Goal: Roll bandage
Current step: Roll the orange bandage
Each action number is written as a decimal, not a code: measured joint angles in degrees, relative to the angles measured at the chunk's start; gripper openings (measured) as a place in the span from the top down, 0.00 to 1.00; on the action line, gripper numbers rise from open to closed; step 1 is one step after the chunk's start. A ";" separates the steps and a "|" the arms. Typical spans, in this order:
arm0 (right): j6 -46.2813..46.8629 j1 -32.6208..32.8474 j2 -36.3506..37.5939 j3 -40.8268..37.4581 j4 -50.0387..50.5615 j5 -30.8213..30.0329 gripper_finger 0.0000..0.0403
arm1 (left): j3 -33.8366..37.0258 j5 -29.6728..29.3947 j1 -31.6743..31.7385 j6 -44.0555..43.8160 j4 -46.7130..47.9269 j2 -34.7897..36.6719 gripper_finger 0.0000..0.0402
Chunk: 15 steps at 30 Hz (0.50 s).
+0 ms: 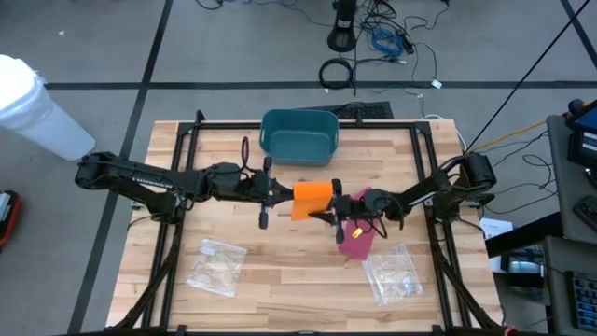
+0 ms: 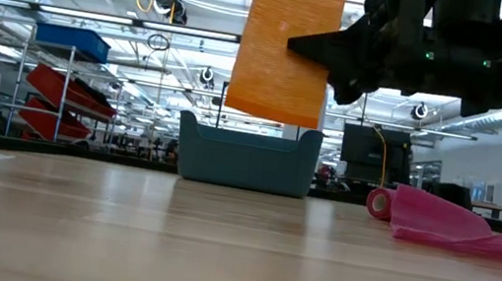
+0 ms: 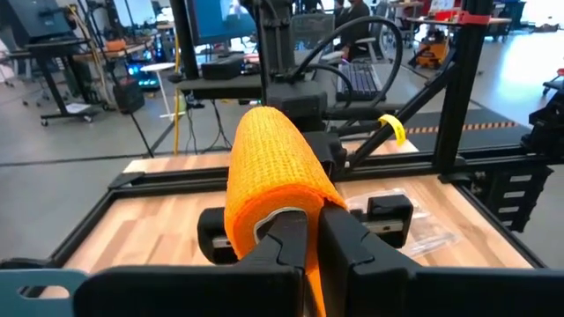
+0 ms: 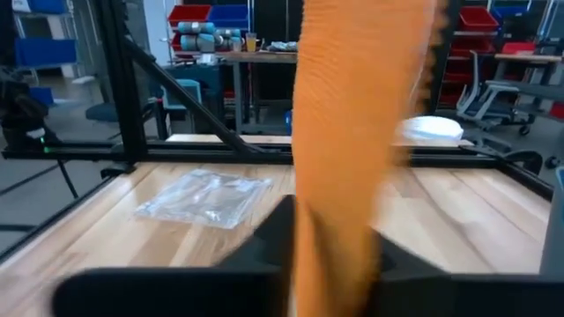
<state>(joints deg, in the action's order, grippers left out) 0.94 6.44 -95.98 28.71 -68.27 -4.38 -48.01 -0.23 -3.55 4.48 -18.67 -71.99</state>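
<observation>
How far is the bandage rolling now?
Done: the orange bandage is lifted off the table. In hand: the left gripper and right gripper both pinch it in mid-air; a strip hangs unrolled. Left: rolling that strip; the pink bandage lies loose.

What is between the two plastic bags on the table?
Only bare wooden table lies between the left plastic bag and the right plastic bag, seen in the high view.
</observation>
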 joint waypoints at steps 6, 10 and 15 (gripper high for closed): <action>-3.00 0.17 0.06 -0.02 3.18 -2.12 1.00 | -0.02 0.02 0.00 -1.68 -0.50 0.00 0.98; -4.86 0.11 0.06 -0.04 6.28 -7.28 1.00 | -0.02 3.35 -0.06 -4.95 -0.70 0.00 0.98; -8.52 0.05 0.06 -0.04 5.84 -11.46 1.00 | -0.02 4.76 -1.15 -5.69 -0.70 0.00 0.98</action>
<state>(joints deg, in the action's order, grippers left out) -7.58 6.48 -95.92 28.67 -62.43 -15.84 -48.03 4.54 -4.71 -1.21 -19.38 -71.99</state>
